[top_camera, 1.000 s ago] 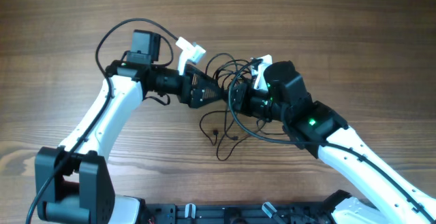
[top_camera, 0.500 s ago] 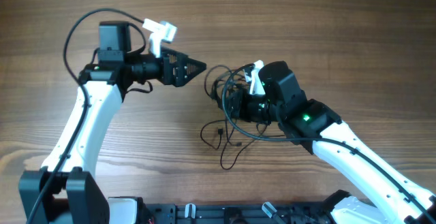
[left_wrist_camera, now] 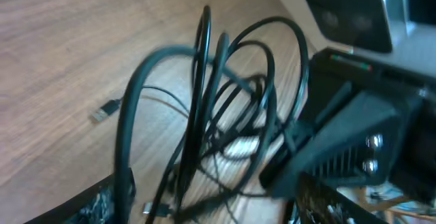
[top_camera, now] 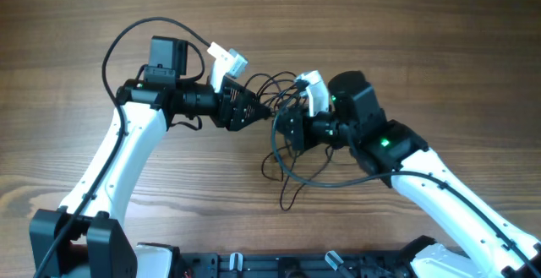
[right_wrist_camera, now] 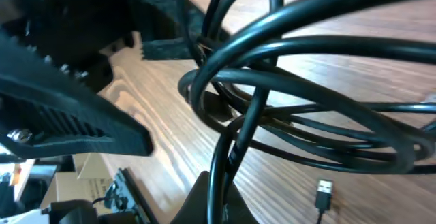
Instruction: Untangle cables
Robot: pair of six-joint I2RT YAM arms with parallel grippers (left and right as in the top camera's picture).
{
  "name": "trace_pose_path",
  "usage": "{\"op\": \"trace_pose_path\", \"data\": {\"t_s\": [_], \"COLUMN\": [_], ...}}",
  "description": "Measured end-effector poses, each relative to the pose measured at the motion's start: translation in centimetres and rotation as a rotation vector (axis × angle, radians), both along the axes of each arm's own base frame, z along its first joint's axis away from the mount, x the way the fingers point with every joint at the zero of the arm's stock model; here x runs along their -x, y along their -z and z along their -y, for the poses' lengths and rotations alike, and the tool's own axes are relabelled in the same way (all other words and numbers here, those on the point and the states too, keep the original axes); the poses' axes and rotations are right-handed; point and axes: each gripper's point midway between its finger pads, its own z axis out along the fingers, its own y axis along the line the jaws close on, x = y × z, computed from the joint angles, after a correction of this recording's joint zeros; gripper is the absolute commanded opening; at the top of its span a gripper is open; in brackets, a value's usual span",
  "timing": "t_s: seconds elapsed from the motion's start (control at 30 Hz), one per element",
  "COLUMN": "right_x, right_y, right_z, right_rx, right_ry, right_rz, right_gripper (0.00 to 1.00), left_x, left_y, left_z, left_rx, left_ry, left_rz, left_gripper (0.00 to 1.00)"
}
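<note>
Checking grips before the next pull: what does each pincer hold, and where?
The right pincer is shut on the thin black tangled cables, at the bunched knot, not a plug end. The left pincer stands open around loops, holding nothing.

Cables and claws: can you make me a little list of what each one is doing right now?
cables: tangled black bunch between the two claws
left claw: open, one finger on each side of the bunch
right claw: shut on the cables
USB plug: loose end lying on the wooden table
</note>
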Motion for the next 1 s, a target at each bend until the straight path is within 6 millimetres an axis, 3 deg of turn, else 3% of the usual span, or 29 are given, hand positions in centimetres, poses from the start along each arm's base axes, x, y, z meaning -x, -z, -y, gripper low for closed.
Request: {"op": "trace_pose_path", "data": {"t_s": [0.07, 0.17, 0.3, 0.4, 0.53, 0.83, 1.0], "right_x": [-0.6, -0.9, -0.6, -0.3, 0.2, 1.2, 1.5], "right_y": [0.4, 1.4, 2.5, 2.4, 1.5, 0.9, 0.7], "right_z": [0.6, 0.8, 0.4, 0.0, -0.7, -1.2, -1.3], "right_rx": [0.003, -0.001, -0.004, -0.028, -0.078, -0.12, -0.133], "right_ry": [0.014, 0.006, -0.021, -0.05, -0.1, -0.154, -0.17], "right_rz": [-0.01, -0.05, -0.095, -0.107, -0.104, -0.127, -0.134], "right_gripper": [0.04, 0.04, 0.04, 0.04, 0.04, 0.04, 0.04], "left_x": [-0.4, -1.4, -1.6, -0.8, 0.0, 1.0, 0.9], "left_y": [0.3, 0.7, -0.8, -2.2, -2.6, -1.5, -1.0], "left_z": [-0.5, -1.8, -2.3, -1.8, -0.6, 1.4, 1.4], "left_rx": [-0.025, -0.07, -0.058, -0.03, -0.016, -0.094, -0.131], "left_ry": [-0.016, -0.066, -0.093, -0.071, -0.031, 0.01, 0.0], "left_rz": [0.015, 0.036, 0.075, 0.108, 0.112, 0.126, 0.129], "left_gripper": [0.88, 0.84, 0.82, 0.78, 0.72, 0.7, 0.61]}}
